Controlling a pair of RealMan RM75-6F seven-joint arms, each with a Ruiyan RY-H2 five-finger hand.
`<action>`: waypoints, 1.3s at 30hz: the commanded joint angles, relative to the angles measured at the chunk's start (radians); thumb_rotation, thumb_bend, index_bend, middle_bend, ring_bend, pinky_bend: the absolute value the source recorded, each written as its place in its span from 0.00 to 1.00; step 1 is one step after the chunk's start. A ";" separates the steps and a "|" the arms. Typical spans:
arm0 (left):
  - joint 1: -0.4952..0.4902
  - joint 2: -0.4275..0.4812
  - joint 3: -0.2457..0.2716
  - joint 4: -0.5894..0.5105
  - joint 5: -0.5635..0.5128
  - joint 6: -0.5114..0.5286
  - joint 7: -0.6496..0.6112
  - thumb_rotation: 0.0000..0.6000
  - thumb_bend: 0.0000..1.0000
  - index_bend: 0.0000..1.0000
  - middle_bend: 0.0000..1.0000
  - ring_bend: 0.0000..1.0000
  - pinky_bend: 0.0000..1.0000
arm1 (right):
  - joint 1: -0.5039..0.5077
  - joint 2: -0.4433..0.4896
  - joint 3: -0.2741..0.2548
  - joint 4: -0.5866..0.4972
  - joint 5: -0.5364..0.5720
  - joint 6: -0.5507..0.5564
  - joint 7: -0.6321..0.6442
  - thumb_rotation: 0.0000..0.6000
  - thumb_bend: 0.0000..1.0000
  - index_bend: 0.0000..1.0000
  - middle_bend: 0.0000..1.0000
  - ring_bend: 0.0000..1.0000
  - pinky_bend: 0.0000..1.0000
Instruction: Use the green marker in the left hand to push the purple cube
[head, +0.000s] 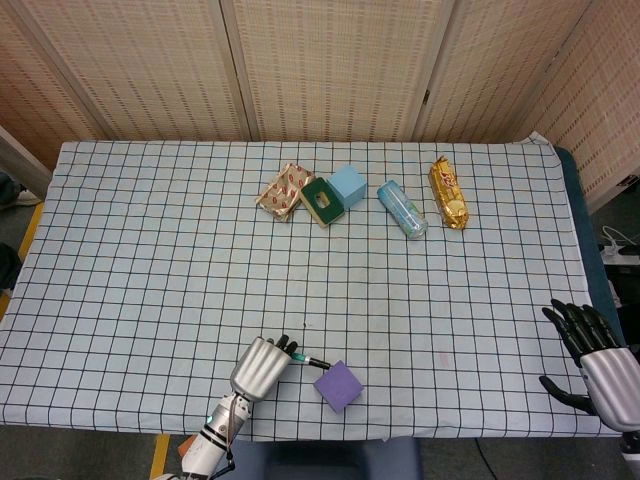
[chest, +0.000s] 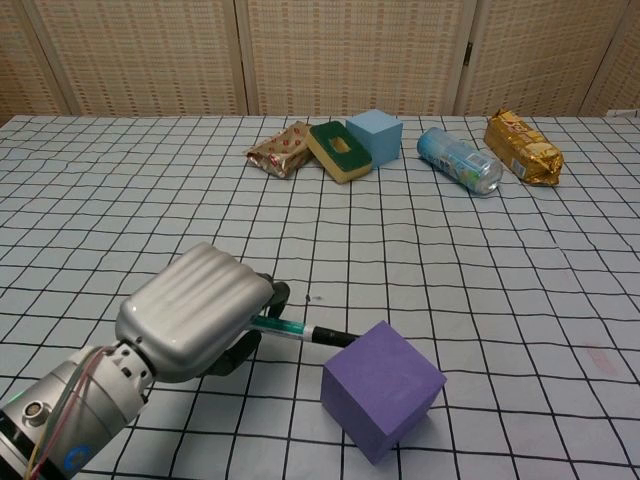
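Note:
The purple cube (head: 339, 386) (chest: 382, 389) sits near the table's front edge, turned at an angle to the grid. My left hand (head: 263, 366) (chest: 196, 311) is just left of it and grips the green marker (head: 304, 360) (chest: 298, 330). The marker's black tip touches the cube's upper left corner. My right hand (head: 594, 352) hangs off the table's right front corner with fingers spread and nothing in it; the chest view does not show it.
At the back middle of the checked cloth lie a patterned packet (head: 285, 190), a green sponge (head: 322, 201), a light blue cube (head: 349, 184), a blue-green tube (head: 402, 208) and a gold snack bag (head: 448, 191). The table's front edge (head: 400, 438) runs just below the purple cube.

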 joint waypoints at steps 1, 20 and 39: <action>-0.013 -0.016 -0.008 0.019 0.007 -0.004 0.005 1.00 0.68 0.81 0.87 0.77 0.99 | -0.001 0.001 -0.001 0.000 -0.001 0.001 0.001 1.00 0.12 0.00 0.00 0.00 0.00; 0.136 0.284 0.072 0.036 -0.033 0.115 -0.182 1.00 0.66 0.80 0.85 0.77 0.99 | 0.001 -0.007 0.000 -0.007 0.002 -0.012 -0.027 1.00 0.12 0.00 0.00 0.00 0.00; 0.176 0.392 0.085 0.089 -0.041 0.085 -0.413 1.00 0.49 0.13 0.27 0.44 0.80 | 0.020 -0.024 0.006 -0.024 0.019 -0.057 -0.079 1.00 0.12 0.00 0.00 0.00 0.00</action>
